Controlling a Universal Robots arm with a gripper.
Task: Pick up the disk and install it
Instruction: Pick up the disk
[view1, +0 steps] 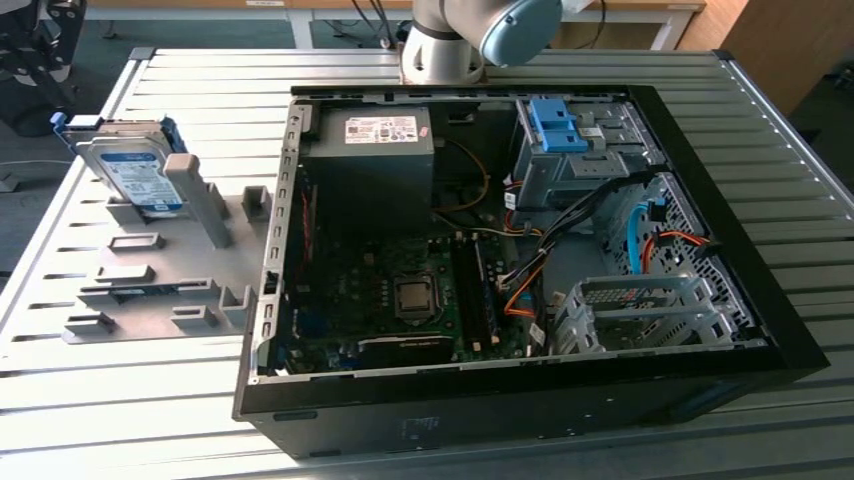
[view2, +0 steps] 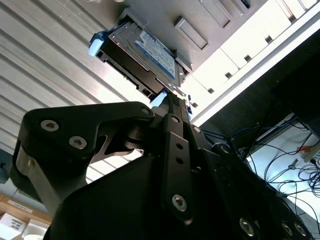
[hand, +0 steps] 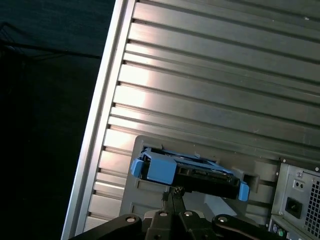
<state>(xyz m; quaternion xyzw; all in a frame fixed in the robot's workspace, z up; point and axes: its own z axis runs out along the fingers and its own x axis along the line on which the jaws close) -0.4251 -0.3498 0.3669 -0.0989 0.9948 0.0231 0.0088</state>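
The disk (view1: 134, 172), silver-grey with a white-and-blue label and blue rails, stands on edge in a grey holder (view1: 200, 205) at the exterior view's left, beside the open computer case (view1: 274, 300). Both wrist views look past my gripper (view2: 171, 96) (hand: 173, 192) toward the disk (view2: 145, 52) (hand: 190, 172). The fingers are shut together with nothing between them. They hang some way above the disk, apart from it. The arm's base (view1: 447, 45) stands behind the case.
A bare blue bracket (view1: 554, 125) sits in the drive cage at the case's far right. A dark grey box with a white sticker (view1: 374, 150) fills the case's far left. Loose cables (view1: 534, 270) cross the motherboard. The grey fixture plate (view1: 147, 290) lies on the slatted table (view1: 134, 400).
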